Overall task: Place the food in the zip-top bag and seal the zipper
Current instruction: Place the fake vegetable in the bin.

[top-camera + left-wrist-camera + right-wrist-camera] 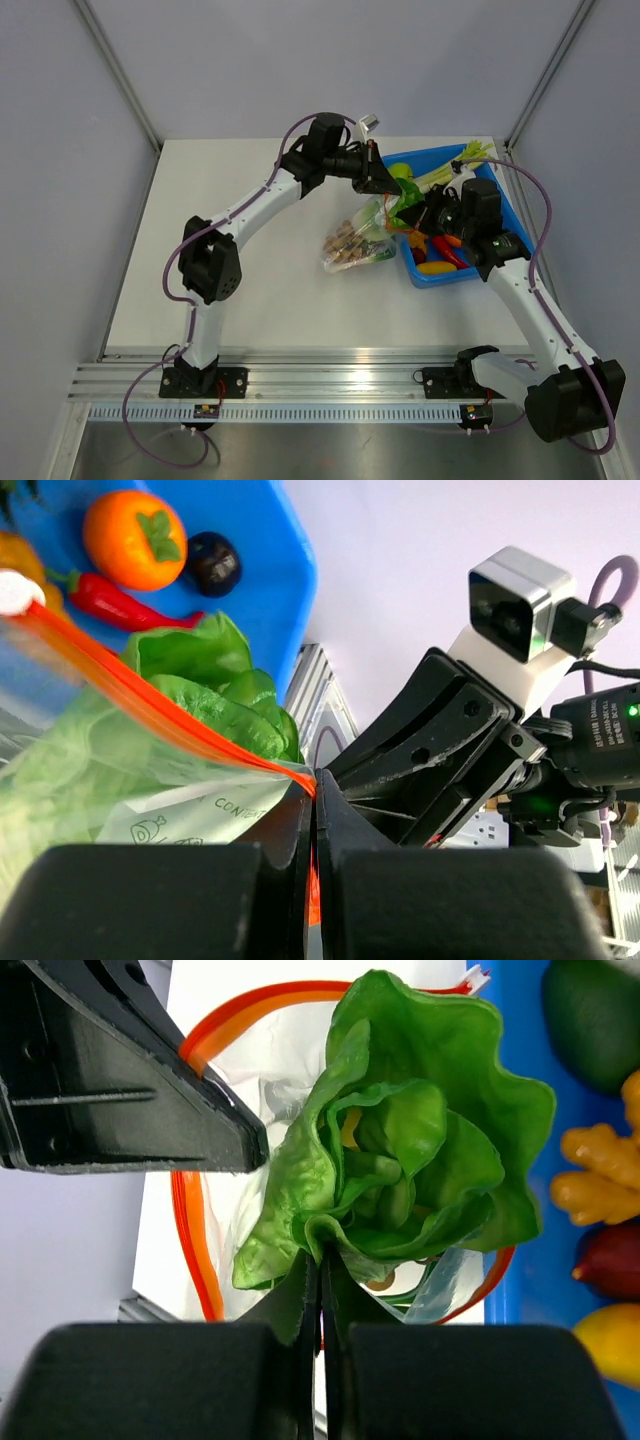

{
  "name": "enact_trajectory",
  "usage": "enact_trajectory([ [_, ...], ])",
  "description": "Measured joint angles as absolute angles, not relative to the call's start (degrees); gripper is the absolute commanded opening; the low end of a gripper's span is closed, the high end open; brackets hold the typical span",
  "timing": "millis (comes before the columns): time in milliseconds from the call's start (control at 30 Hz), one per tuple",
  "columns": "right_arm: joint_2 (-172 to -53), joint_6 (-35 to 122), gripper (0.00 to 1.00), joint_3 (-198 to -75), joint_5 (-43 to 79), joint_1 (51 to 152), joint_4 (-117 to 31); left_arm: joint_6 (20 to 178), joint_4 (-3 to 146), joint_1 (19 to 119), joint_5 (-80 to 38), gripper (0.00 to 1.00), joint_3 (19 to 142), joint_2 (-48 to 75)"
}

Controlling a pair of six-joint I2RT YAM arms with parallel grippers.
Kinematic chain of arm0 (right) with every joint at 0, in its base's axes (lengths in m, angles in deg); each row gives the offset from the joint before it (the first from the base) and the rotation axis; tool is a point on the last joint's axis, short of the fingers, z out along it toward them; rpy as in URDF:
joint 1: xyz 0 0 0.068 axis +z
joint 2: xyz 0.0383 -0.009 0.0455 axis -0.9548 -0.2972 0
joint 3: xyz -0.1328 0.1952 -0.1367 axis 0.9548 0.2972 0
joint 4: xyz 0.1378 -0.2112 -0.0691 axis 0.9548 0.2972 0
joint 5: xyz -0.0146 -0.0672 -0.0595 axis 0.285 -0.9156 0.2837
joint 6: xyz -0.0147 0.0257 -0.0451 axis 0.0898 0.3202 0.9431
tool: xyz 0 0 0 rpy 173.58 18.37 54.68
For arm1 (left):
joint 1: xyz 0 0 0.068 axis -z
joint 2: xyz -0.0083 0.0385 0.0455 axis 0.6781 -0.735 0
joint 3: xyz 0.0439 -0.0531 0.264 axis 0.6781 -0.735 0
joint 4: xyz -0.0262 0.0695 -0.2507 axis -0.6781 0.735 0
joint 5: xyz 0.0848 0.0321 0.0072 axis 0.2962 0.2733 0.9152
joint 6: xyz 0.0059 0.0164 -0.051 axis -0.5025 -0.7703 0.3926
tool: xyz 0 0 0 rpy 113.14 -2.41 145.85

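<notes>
Overhead, I see the floppy clear zip-top bag slumped on the table beside the blue bin, knobbly brown balls inside. Only the wrist cameras show grips: my left gripper pinches the glossy orange-red zipper. My right gripper clamps the ruffled green lettuce that fills the bag's mouth.

Zip-top bag btm off-frame (left wrist)

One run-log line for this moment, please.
left gripper: shut on orange-red zipper strip | right gripper: shut on toy lettuce | green toy lettuce: in clear plastic bag mouth
</notes>
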State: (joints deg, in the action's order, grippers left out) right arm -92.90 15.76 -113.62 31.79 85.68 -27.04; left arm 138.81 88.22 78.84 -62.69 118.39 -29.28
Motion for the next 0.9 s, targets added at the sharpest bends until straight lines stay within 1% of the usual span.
enact_trajectory([
  [167, -92.7, 18.2, 0.0, -117.9, 29.2, 85.7, -25.2, 138.8, 87.3, 79.8, -63.0, 0.0, 122.7, -30.1],
  [400, -95.4, 21.9, 0.01, -119.5, 29.0, 85.7, -23.8, 139.0, 84.9, 80.1, -63.4, 0.0, 122.9, -31.3],
  [500, -97.4, 22.4, 0.26, -119.2, 28.9, 85.7, -22.8, 138.8, 84.0, 80.1, -63.6, 0.0, 122.9, -32.6],
  [533, -97.5, 22.5, 0.39, -118.9, 28.9, 85.7, -22.5, 138.8, 83.8, 80.1, -63.7, 0.0, 122.9, -32.9],
  [600, -97.4, 23.0, 0.45, -118.8, 29.0, 85.7, -21.2, 138.9, 83.3, 80.1, -63.7, 0.0, 122.9, -33.6],
  [700, -96.9, 23.8, 0.49, -118.9, 28.8, 85.8, -19.9, 138.8, 83.0, 80.1, -63.9, 0.0, 122.9, -33.9],
  [733, -96.5, 23.9, 0.55, -119.1, 28.3, 85.8, -19.1, 138.8, 82.8, 80.1, -63.9, 0.0, 122.9, -33.9],
  [900, -92.8, 24.4, 0.69, -121.0, 25.0, 85.8, -15.1, 138.9, 82.1, 80.1, -64.2, 0.0, 123.0, -33.9],
])
